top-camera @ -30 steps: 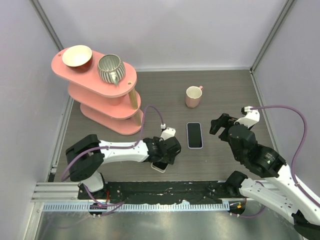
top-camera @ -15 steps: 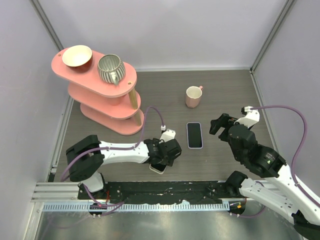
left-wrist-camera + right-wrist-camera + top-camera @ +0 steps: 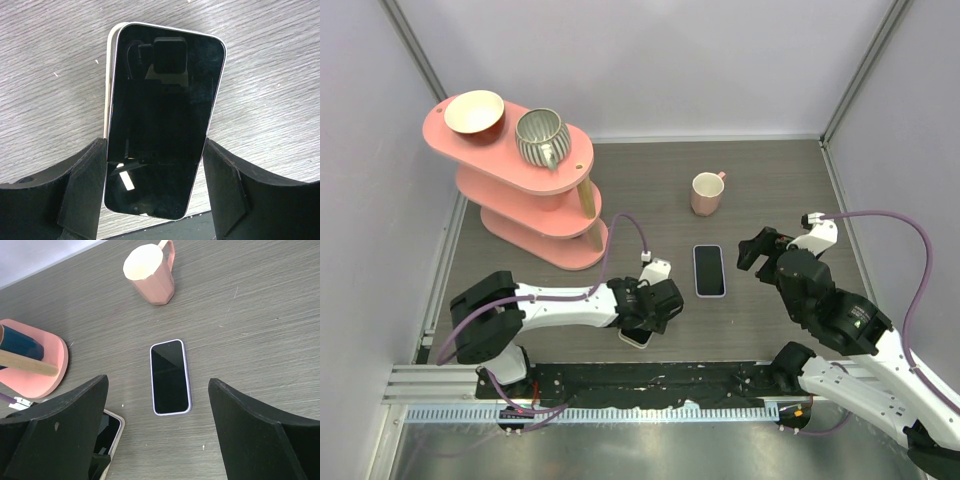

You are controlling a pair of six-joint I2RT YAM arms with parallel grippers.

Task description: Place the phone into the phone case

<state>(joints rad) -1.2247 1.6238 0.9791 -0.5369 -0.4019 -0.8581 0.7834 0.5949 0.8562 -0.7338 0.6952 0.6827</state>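
Note:
A black-screened phone (image 3: 160,115) lies askew on a white case (image 3: 108,90) near the table's front edge; the case rim shows along its left side and top. My left gripper (image 3: 155,145) is open, low over it, one finger close beside each long side of the phone. In the top view the left gripper (image 3: 645,312) hides most of the phone (image 3: 639,335). My right gripper (image 3: 761,252) is open and empty, hovering right of the middle of the table. The phone also shows in the right wrist view (image 3: 106,432).
A second phone in a lavender case (image 3: 709,270) lies mid-table, below my right gripper (image 3: 159,381). A pink mug (image 3: 706,193) stands behind it. A pink tiered shelf (image 3: 490,185) with a bowl and a ribbed pot stands at the back left. The black front rail (image 3: 210,225) runs just beyond the phone.
My left gripper has shifted slightly toward the front edge over the phone. The right arm and the lavender phone have not moved.

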